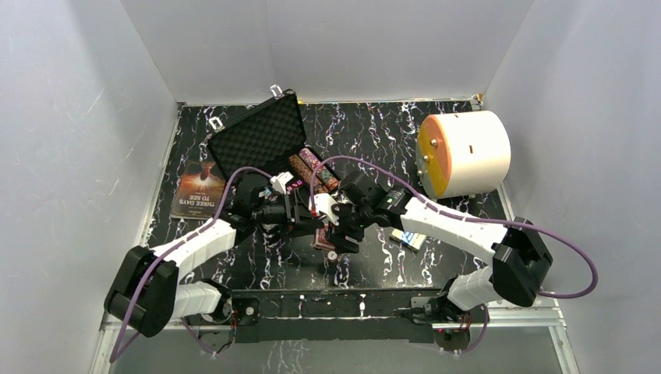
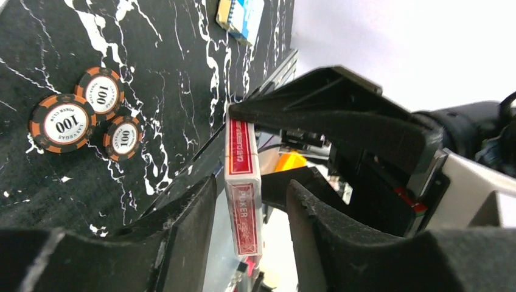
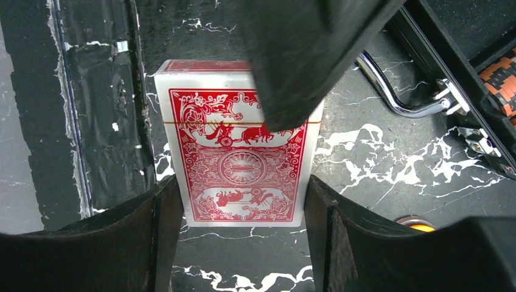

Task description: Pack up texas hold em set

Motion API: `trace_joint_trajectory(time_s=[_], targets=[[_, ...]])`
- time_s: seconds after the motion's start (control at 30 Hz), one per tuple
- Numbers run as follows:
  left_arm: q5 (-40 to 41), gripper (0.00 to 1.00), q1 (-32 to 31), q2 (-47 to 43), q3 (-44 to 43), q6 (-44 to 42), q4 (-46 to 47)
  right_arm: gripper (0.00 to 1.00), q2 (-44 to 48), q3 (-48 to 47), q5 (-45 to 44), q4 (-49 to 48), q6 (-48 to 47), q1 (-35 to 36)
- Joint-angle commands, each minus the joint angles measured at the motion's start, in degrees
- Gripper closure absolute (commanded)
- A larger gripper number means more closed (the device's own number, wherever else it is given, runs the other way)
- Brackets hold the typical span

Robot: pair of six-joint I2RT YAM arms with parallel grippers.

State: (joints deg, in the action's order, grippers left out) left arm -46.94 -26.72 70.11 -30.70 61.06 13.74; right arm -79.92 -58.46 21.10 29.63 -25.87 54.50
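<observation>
1. Right wrist view is showing the red-backed boxed card deck (image 3: 237, 164) sitting between the right fingers (image 3: 152, 243), which are pressing on its two long edges and gripping it. It appears to be hanging well above the black marbled worktop (image 3: 377, 158), though its underside is not showing.
2. The left fingers (image 2: 182, 243) are straddling the deck's broad faces with a narrow gap on each side, so they are standing open and gripping nothing. I am judging this to be a handover in the making.
3. Just beside the deck, the small black hard case with silver corners (image 1: 257, 136) is lying open, its chrome handle (image 3: 395, 91) facing the arms. Rows of multicoloured chips (image 1: 316, 167) are already sitting inside it.
4. Three orange-and-black 100 chips (image 2: 70, 121) and the blue card deck (image 2: 240, 18) are lying loose on the worktop. Dice and buttons are too small to make out.
5. So the packing is looking partly done. Both decks, the loose chips and the lid closing are remaining.
6. Farther out, the big white cylinder with an orange face (image 1: 468, 152) and the dark brown booklet (image 1: 199, 187) are lying apart from the set.
</observation>
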Motion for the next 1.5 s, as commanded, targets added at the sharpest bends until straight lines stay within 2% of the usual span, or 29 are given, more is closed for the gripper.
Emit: trace_joint_trajectory(time_s=[0.0,0.17,0.23,0.27,0.3,0.4,0.5,0.57,0.67,0.8,0.87,1.0,1.1,1.23,1.47], targets=[[-2.8,0.60,-2.1,0.1,-0.7,-3.7,-1.4,0.47,-0.7,-3.4,1.0,-1.3,-0.6,0.3],[-3.0,0.77,-2.7,1.2,-0.1,-3.9,-0.8,0.47,-0.9,-3.4,0.9,-1.5,-0.5,0.3],[-2.6,0.89,-2.7,1.3,-0.3,-4.1,-0.9,0.47,-0.8,-3.1,0.6,-1.8,-0.4,0.3],[-1.9,0.96,-2.7,1.2,-0.5,-4.2,-1.1,0.45,-0.6,-3.0,0.1,-1.9,-0.2,0.3],[-1.5,1.00,-2.7,1.1,-0.8,-4.5,-1.4,0.41,-0.5,-2.8,-0.7,-2.3,0.5,0.2],[2.2,1.00,-2.7,0.1,-1.6,-4.9,-2.5,0.25,0.0,-2.3,-5.5,-3.8,3.5,0.3],[8.1,1.00,-2.2,-2.0,-4.1,-6.9,-6.8,0.17,1.7,-2.9,-9.5,-3.8,5.4,0.2],[12.4,1.00,-0.8,-3.4,-6.4,-8.6,-11.3,0.16,4.4,-2.6,-13.8,-7.3,7.3,0.3],[17.0,1.00,4.7,-5.2,-9.2,-10.0,-15.5,0.14,10.0,-0.7,-19.4,-15.6,10.4,0.2],[21.1,1.00,13.1,-5.8,-11.9,-10.1,-17.8,0.11,13.7,1.3,-24.7,-22.0,16.4,0.2],[25.6,1.00,15.4,-4.7,-14.0,-10.3,-19.2,0.11,14.2,2.4,-26.6,-23.8,19.8,0.2],[30.3,1.00,18.6,-0.2,-17.0,-10.0,-18.0,0.12,13.5,4.0,-25.3,-24.7,27.1,0.2],[33.6,1.00,19.5,3.3,-18.4,-9.7,-15.5,0.13,13.4,5.2,-19.2,-25.0,29.7,0.2],[35.2,1.00,19.4,7.0,-17.5,-7.3,-9.8,0.13,15.2,7.2,-13.1,-26.6,31.4,0.2],[41.8,1.00,19.2,7.9,-14.7,-5.4,-4.3,0.11,17.7,9.4,-12.9,-27.5,30.4,0.2]])
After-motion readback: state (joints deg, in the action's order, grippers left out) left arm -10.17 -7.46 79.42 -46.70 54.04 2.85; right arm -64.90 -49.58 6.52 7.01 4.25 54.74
